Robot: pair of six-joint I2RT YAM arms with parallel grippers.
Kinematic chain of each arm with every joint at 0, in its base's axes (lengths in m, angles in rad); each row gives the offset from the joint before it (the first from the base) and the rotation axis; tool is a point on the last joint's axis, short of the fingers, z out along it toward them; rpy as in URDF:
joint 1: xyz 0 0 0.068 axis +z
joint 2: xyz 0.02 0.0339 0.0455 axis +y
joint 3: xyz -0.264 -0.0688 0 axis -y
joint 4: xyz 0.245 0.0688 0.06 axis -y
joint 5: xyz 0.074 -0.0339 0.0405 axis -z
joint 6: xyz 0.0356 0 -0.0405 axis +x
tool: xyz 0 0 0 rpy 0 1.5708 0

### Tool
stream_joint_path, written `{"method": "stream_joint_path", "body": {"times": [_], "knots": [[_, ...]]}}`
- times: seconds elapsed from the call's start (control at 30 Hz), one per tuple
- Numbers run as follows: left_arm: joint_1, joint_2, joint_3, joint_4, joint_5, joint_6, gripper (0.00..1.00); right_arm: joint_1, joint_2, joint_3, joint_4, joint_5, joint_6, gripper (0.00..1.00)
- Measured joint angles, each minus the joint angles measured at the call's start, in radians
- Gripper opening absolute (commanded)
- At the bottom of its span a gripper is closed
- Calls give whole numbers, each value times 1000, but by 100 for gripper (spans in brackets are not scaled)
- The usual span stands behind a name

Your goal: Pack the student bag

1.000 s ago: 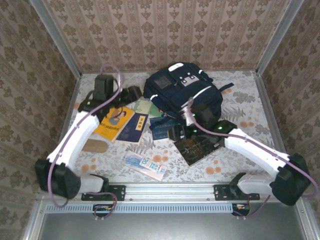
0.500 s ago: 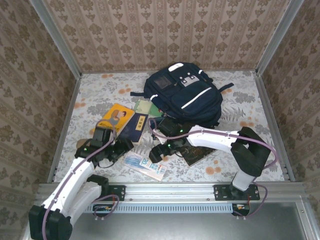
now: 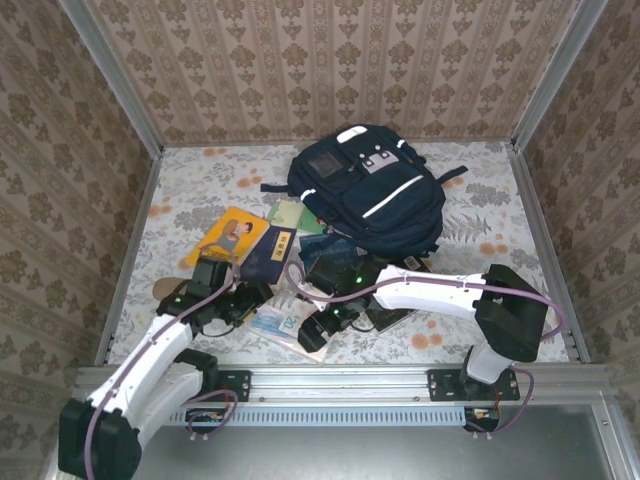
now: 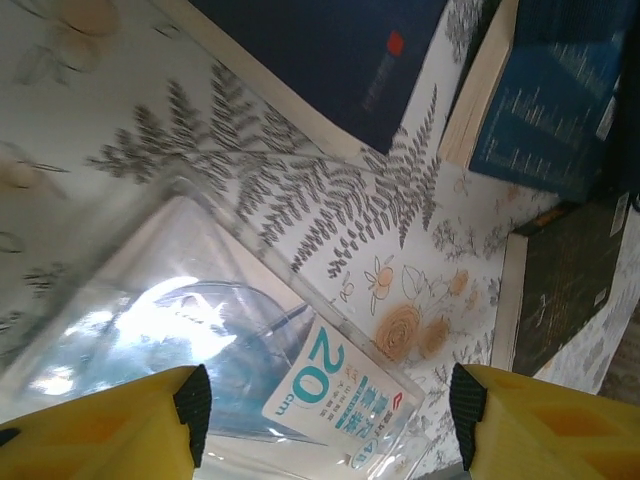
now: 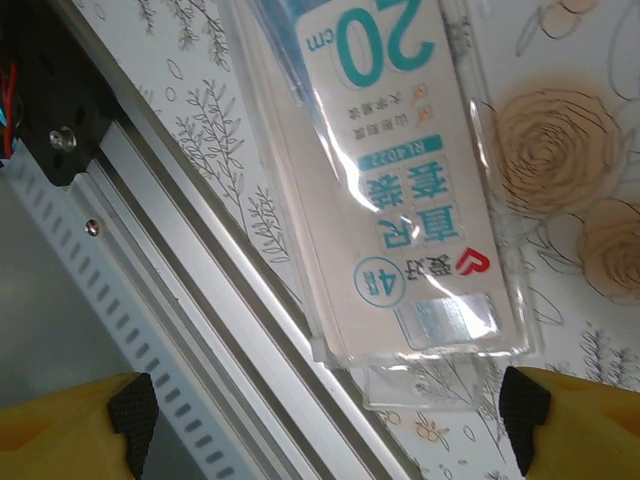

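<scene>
The student bag (image 3: pixel 370 190), a large navy-blue fabric backpack, sits at the far middle of the flowered table (image 3: pixel 200 180). Packing looks barely begun to me: the yellow-covered book (image 3: pixel 232 238), dark hardback books (image 3: pixel 270 255) and clear plastic ruler packet (image 3: pixel 283 325) all lie outside it. The left gripper (image 3: pixel 253 300) and right gripper (image 3: pixel 312 335) hang spread wide over that packet, grasping nothing.

Lab test booth w/ wallpapered walls (image 3: pixel 340 60), alu frame (image 3: pixel 112 75)
</scene>
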State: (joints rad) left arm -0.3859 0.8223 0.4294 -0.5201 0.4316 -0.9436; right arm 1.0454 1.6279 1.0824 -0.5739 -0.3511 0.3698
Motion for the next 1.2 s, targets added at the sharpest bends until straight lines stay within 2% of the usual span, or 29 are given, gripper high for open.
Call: {"method": "stream_joint_path", "body": {"times": [0.17,0.3,0.43,0.6,0.77,1.2], "knots": [[-151,122,21,62,4,-1,66,-15,-24,-27,-11,24,4,91],[-183,138,30,80,-2,-2,66,-50,-82,-105,15,24,74,85],[-169,112,30,80,-15,-3,66,-109,-121,-226,119,-55,219,75],[-127,85,24,81,-21,-3,66,-117,-77,-260,215,-133,347,61],[-96,60,-2,79,-20,-2,66,-129,-36,-263,266,-159,403,59],[1,-8,-40,42,-10,39,66,-145,-56,-350,291,-183,465,56]]}}
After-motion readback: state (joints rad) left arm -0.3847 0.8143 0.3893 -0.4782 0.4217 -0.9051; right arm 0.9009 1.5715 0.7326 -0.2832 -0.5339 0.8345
